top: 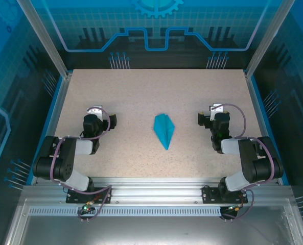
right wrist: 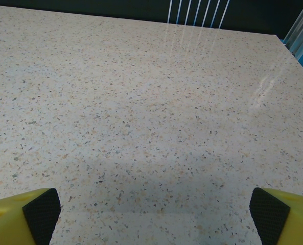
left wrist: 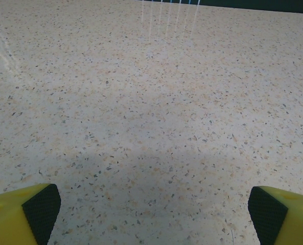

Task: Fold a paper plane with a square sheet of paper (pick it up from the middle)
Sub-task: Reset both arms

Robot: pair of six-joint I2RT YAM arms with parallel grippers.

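A slim teal-blue paper plane (top: pixel 164 129) lies flat in the middle of the speckled table (top: pixel 141 92), its sharp point toward the near edge and a centre crease along its length. The sheet shows as this folded dart. My left gripper (top: pixel 101 118) rests well to its left, and my right gripper (top: pixel 211 117) well to its right, both apart from the paper. In the left wrist view the left gripper (left wrist: pixel 154 213) stands open, its black pads (left wrist: pixel 41 210) wide over bare table. The right gripper (right wrist: pixel 155 214) is likewise open, its pads (right wrist: pixel 267 213) spread with nothing between.
Clear panels with teal-blue printed patterns wall the table on the left (top: pixel 44 41), back and right. An aluminium rail (top: pixel 151 194) carrying both arm bases runs along the near edge. Both arms reach out from their bases over the table.
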